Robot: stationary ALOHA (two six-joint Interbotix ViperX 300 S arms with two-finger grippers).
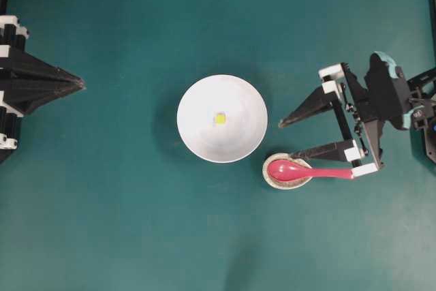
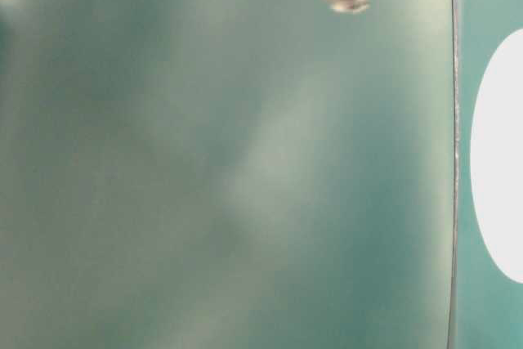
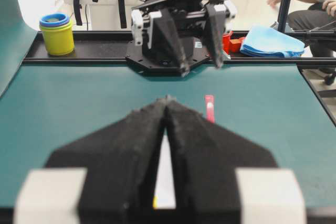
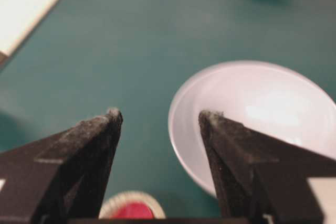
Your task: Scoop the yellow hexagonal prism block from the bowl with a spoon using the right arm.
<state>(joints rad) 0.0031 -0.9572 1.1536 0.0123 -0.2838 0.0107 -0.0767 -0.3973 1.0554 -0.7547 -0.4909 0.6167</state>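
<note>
The white bowl [image 1: 222,118] sits mid-table with the tiny yellow hexagonal prism block [image 1: 220,118] at its centre. The pinkish-red spoon [image 1: 303,169] lies to the bowl's lower right, scoop on a small speckled rest [image 1: 271,174], handle pointing right. My right gripper [image 1: 287,141] stands open just above the spoon, its lower finger running beside the handle, nothing between the fingers. In the right wrist view the open right gripper [image 4: 161,115] frames the bowl [image 4: 252,103] and the spoon's scoop [image 4: 131,212] below. My left gripper [image 1: 82,84] is shut and empty at the far left.
Past the far table edge in the left wrist view stand a yellow cup with a blue lid [image 3: 56,34] and a blue cloth [image 3: 270,43]. The spoon's handle [image 3: 209,108] shows beyond my shut left gripper [image 3: 167,99]. The table-level view is blurred.
</note>
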